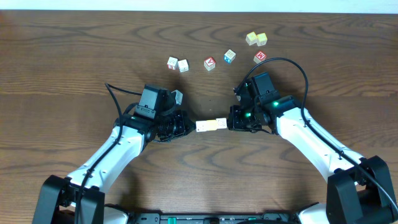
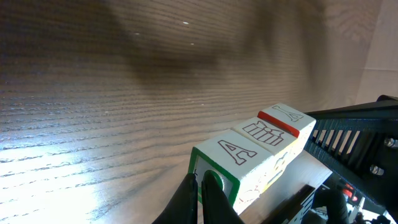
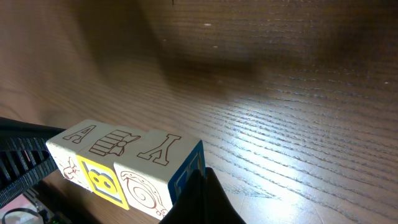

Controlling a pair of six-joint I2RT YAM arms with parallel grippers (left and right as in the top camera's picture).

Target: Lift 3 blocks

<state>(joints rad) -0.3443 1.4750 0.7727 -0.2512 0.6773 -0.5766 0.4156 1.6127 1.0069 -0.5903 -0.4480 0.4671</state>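
Three pale blocks (image 1: 211, 125) form one straight row at the table's middle, squeezed end to end between my two grippers. The left gripper (image 1: 191, 126) is shut, and its joined tips (image 2: 200, 180) press the green-edged end face of the nearest block (image 2: 239, 155). From the other side the right gripper (image 1: 229, 124) is also shut, its tips (image 3: 200, 174) against the blue-edged end face of its nearest block (image 3: 158, 152). Outline drawings and letters show on the blocks' tops. Whether the row rests on the wood or hangs just above it, I cannot tell.
Other cubes lie along the far side: a whitish pair (image 1: 177, 64), a red-faced cube (image 1: 209, 63), a blue-faced cube (image 1: 229, 56), another red-faced cube (image 1: 260, 57) and a yellow-green pair (image 1: 256, 39). A black cable (image 1: 292, 63) loops over the right arm.
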